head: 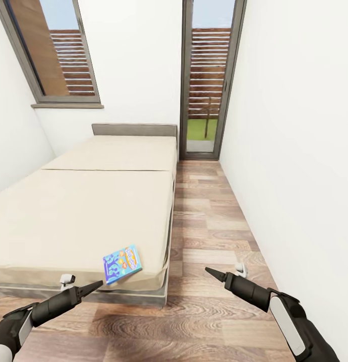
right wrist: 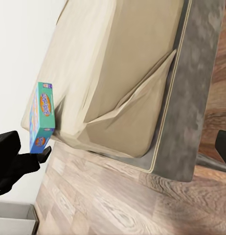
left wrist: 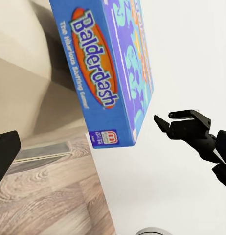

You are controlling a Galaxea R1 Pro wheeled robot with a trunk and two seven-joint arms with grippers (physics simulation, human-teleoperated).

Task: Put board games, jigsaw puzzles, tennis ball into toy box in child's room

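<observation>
Head view, board game [head: 122,264]: a flat blue box with a bright orange and yellow patch on its lid, lying on the bed [head: 83,211] at the near corner by the foot, next to the wooden floor [head: 214,221].
Head view, left pincer [head: 90,288]: dark, pointing at the bed's near edge just below the box; the fingers read as one point, so I cannot tell how wide it stands.
Head view, right pincer [head: 214,274]: over the floor, well to the right of the box, carrying nothing; its spread cannot be told either.
Left wrist view, board game [left wrist: 110,63]: a blue box; its narrow side reads "Balderdash" in pale letters on an orange oval, with small print too blurred to read; its top is cut off by the frame.
Left wrist view, other arm: the right pincer [left wrist: 164,120] shows dark against the white wall [left wrist: 191,49].
Right wrist view, board game [right wrist: 43,117]: small, seen edge-on at the mattress corner, teal face with an orange oval, print unreadable.
Right wrist view, left pincer [right wrist: 44,154]: a dark shape just under the box; contact cannot be judged.
</observation>
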